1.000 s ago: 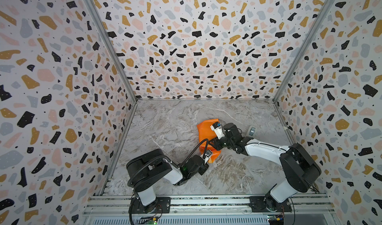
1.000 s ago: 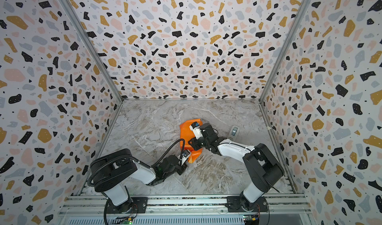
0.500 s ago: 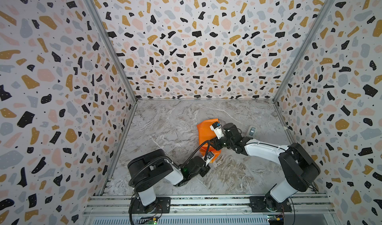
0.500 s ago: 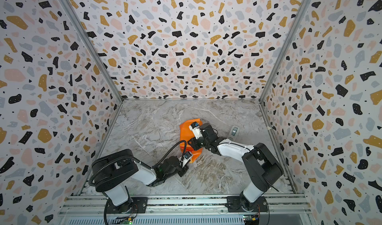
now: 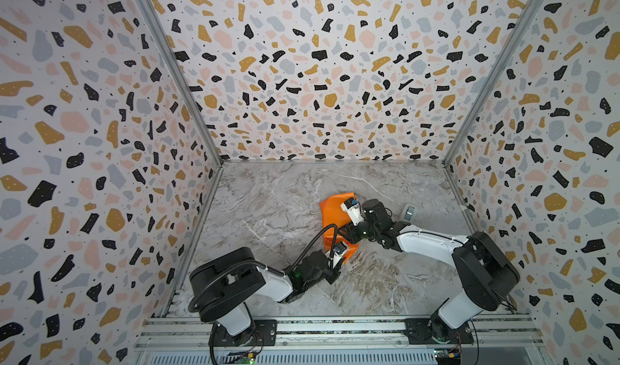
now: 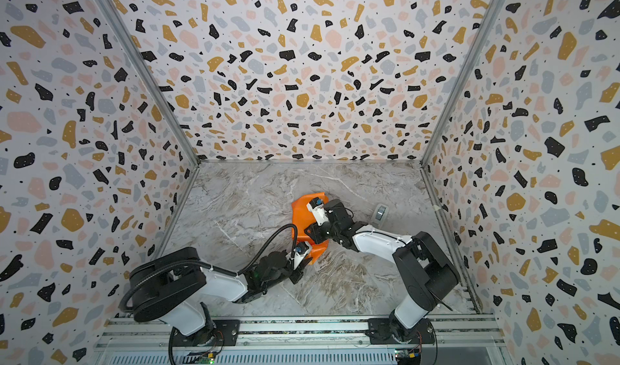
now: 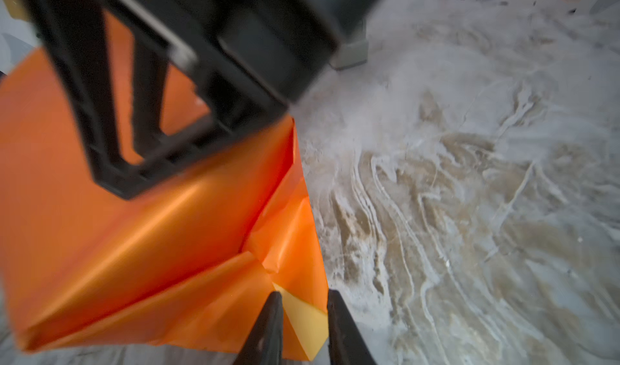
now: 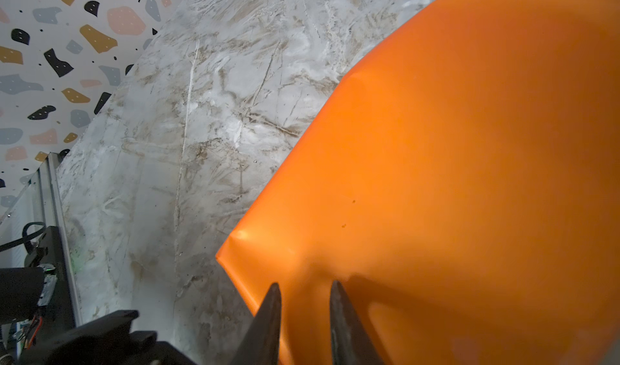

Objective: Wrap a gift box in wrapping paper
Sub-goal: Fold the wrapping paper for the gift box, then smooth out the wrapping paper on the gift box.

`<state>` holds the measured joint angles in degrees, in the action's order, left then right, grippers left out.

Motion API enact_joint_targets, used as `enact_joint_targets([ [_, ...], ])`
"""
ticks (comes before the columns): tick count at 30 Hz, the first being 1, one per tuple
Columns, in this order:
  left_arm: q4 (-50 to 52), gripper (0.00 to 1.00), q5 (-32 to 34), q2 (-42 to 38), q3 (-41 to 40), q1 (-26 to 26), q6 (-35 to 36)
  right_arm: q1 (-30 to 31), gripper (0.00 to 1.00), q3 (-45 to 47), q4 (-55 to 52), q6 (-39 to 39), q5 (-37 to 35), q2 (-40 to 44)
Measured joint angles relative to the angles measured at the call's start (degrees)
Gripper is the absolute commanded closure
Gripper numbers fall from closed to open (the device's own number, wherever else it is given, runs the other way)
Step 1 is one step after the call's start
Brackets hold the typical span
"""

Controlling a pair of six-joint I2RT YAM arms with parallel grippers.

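wrapping paper [image 7: 134, 246] looks mostly round the hidden gift box; left gripper [image 7: 303, 294] barely open astride a loose corner; right gripper [image 8: 304, 284] likewise on top, both empty

**Count of items, by kind.**
- Arms: two, a left arm [image 5: 278, 283] and a right arm [image 5: 432, 242].
- End effectors: two, one per arm. These are the left end effector [image 7: 303, 301] and the right end effector [image 8: 303, 291], each with two fingers [image 7: 268, 329].
- Wrist cameras [image 5: 350, 209]: two.
- Paper [image 5: 335, 212]: one sheet, orange, with one yellow corner showing.
- Grey object [image 5: 408, 212], right of centre in both top views: one.
- Table [image 5: 268, 205]: one.
- Walls [image 5: 318, 78]: three.
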<state>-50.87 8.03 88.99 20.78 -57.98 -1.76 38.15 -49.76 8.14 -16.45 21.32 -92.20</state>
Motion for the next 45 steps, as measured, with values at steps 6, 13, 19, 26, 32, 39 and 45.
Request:
enact_joint_targets([
  [6,0.4,0.8,0.7,-6.1,-1.7,4.1,-5.2,0.0,0.73,-0.2,-0.4,-0.1,0.0,0.0],
  [13,3.2,0.91,-1.5,-4.1,-1.5,5.7,-10.4,0.0,0.73,-1.0,-1.7,-0.1,0.0,-0.1],
  [19,2.9,0.92,-2.6,0.8,-1.0,5.7,-12.8,0.0,0.73,-1.2,-1.8,-0.1,0.0,-0.2],
  [26,1.1,0.92,-2.2,5.4,2.6,5.7,-13.9,0.0,0.74,-1.3,-2.0,-0.1,0.1,-0.3],
  [32,0.1,0.92,-1.0,8.3,5.2,5.7,-14.1,0.0,0.74,-1.3,-2.0,-0.1,0.1,-0.3],
  [39,-0.3,0.89,-0.9,9.3,6.3,5.7,-14.1,-0.1,0.74,-1.3,-2.0,-0.1,0.1,-0.3],
  [45,0.0,0.73,-2.6,4.8,4.9,5.7,-14.8,-0.3,0.71,-1.9,-2.7,-0.2,0.6,-0.4],
])
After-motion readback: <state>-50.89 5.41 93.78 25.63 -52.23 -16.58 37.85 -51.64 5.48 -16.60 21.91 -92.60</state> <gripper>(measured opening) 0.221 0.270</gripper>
